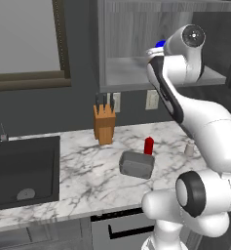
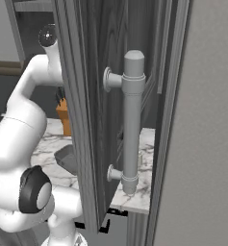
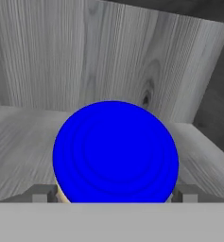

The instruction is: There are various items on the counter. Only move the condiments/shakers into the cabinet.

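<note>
Blue-lidded jar [image 3: 116,151] is held tilted above the grey wood-grain cabinet [image 1: 131,73] shelf, away from the back wall. Gripper [image 3: 114,194] reaches into the cabinet, fingers [image 3: 41,193] spread wide either side of the jar. On the marble counter [image 1: 87,171]: red squeeze bottle [image 1: 148,145] just behind grey pan [image 1: 136,164], small pale shaker [image 1: 189,148] to the right, knife block [image 1: 104,124] at the back.

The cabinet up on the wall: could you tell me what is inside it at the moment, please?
Inside the cabinet, a blue-lidded jar is held above the shelf between the gripper fingertips. The arm covers part of the shelf, so anything there cannot be seen.
</note>
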{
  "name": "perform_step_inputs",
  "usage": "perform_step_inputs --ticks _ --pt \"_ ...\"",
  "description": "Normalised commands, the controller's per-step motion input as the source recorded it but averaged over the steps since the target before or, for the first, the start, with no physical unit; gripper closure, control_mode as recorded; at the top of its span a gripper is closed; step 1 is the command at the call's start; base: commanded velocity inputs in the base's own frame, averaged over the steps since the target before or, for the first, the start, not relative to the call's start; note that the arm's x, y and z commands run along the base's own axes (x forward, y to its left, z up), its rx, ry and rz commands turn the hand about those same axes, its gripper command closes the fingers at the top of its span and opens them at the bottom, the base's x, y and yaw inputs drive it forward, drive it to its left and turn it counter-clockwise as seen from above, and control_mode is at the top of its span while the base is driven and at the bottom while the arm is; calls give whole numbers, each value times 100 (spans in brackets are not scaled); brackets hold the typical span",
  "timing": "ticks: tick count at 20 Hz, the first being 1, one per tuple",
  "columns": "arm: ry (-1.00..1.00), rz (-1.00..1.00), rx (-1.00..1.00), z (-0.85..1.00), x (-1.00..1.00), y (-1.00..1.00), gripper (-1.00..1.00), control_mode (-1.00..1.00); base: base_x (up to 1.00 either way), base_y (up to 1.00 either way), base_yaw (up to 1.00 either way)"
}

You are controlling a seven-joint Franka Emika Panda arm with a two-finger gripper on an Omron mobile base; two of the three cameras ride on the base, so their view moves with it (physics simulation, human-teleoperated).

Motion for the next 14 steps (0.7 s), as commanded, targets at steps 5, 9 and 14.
perform_step_inputs --ticks 5,9,14 --pt "9 0 0 -74 43 0 100 -100 0 0 0" --pt "1 0 0 -55 23 0 -100 -100 0 0 0" --pt "-4 0 4 -35 14 0 -100 -100 0 0 0"
